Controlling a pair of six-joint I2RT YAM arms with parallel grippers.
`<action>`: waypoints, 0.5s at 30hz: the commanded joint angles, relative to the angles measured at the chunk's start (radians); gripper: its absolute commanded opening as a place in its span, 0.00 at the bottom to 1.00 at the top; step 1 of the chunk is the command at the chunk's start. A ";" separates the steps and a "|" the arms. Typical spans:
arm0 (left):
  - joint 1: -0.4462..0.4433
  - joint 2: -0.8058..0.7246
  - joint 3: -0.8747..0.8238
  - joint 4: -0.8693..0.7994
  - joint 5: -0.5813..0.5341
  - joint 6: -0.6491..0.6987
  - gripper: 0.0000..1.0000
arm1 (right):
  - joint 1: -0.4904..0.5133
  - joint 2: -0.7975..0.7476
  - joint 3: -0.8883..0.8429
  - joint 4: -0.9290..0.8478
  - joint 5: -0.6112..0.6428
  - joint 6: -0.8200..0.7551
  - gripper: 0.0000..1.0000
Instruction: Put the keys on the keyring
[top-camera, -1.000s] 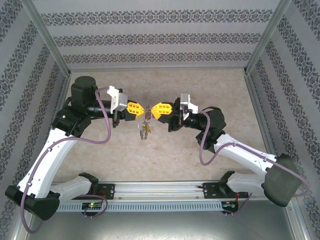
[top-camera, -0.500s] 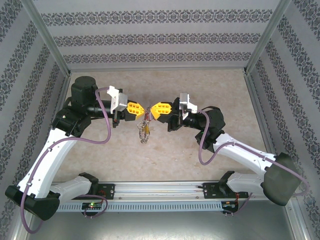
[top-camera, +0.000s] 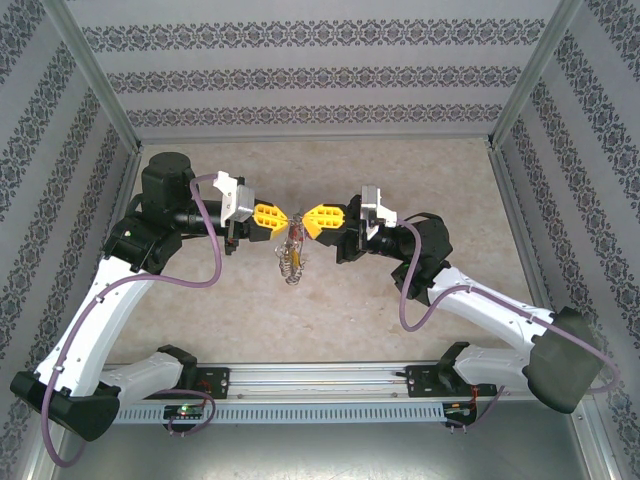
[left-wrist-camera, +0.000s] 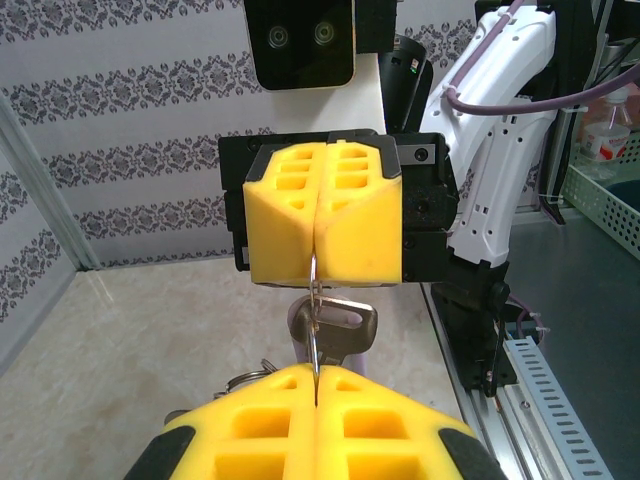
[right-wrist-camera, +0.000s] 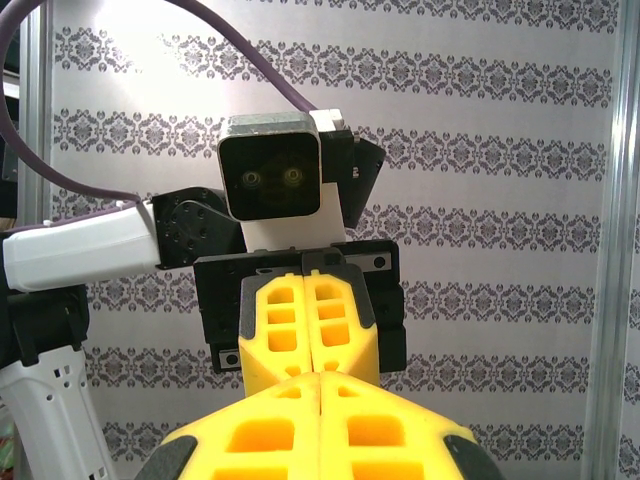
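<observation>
**Twin six-joint arms.** The left arm (top-camera: 90, 320) and right arm (top-camera: 500, 316) have white shell links set between black joint housings and black end caps. A purple cable (top-camera: 403, 300) loops along each. The left gripper (top-camera: 284, 220) and right gripper (top-camera: 309, 221) carry yellow fingers (left-wrist-camera: 360, 220) moulded with rectangular pockets, on black mounts. Each wrist bears a pale square camera block (right-wrist-camera: 270, 178) with a black two-lens face.

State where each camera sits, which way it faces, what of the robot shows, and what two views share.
Top external: above and behind the bases, looking down at the table; both arms, left pincer and right pincer tip to tip, keyring hanging.
Left wrist: on the left arm, looking over its own fingertips at the right pincer.
Right wrist: the mirror, facing the left pincer.
Shared: both wrist views show the shut pincers meeting.
</observation>
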 joint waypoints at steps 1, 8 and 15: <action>0.009 -0.022 -0.010 0.073 0.036 -0.014 0.00 | 0.014 -0.018 0.011 0.029 -0.004 -0.013 0.00; 0.010 -0.022 -0.010 0.075 0.038 -0.016 0.00 | 0.016 -0.001 0.014 0.033 0.001 -0.012 0.00; 0.010 -0.024 -0.013 0.077 0.038 -0.015 0.00 | 0.017 0.013 0.023 0.041 -0.003 -0.007 0.00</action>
